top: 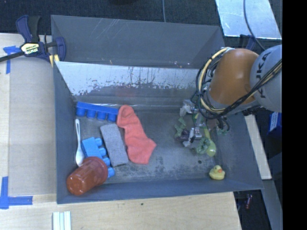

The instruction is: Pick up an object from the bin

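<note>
My gripper (195, 130) is low in the right part of the bin, under the arm's orange cover. It stands right over a green, lumpy toy-like thing (207, 148) that lies on the bin floor and spreads to both sides of it. Whether it touches that green thing I cannot tell. A small yellow rubber duck (217, 173) sits near the front right corner, a little in front of the gripper.
To the left lie a pink cloth (135, 137), a grey sponge block (113, 144), a long blue brick (96, 112), a smaller blue brick (94, 148), a white spoon (78, 140) and a red-brown jar (87, 176) on its side.
</note>
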Tool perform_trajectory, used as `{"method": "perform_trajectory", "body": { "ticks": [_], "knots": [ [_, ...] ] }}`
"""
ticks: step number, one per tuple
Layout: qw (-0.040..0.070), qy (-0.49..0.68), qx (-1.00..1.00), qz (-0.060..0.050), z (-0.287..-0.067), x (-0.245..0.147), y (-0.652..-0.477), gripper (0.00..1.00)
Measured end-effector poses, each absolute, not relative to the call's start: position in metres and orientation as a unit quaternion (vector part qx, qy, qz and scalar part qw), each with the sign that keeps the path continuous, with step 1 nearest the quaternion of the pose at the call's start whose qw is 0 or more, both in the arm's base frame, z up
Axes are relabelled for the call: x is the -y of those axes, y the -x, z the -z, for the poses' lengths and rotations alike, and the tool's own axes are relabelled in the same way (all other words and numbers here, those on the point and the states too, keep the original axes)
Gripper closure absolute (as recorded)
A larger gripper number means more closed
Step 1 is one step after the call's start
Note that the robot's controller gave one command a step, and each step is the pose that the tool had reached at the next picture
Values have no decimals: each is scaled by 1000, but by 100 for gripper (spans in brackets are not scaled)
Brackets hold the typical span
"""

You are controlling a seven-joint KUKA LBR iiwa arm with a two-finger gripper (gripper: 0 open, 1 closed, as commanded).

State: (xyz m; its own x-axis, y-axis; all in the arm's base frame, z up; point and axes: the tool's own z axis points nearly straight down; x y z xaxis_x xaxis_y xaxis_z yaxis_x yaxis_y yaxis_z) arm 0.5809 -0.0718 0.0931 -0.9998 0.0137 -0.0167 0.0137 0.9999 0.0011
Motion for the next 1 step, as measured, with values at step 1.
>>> {"method": "perform_trajectory", "body": {
  "ticks": [1],
  "knots": [
    [8,88,-996,-3,-91,93,-583,0]
  ]
}}
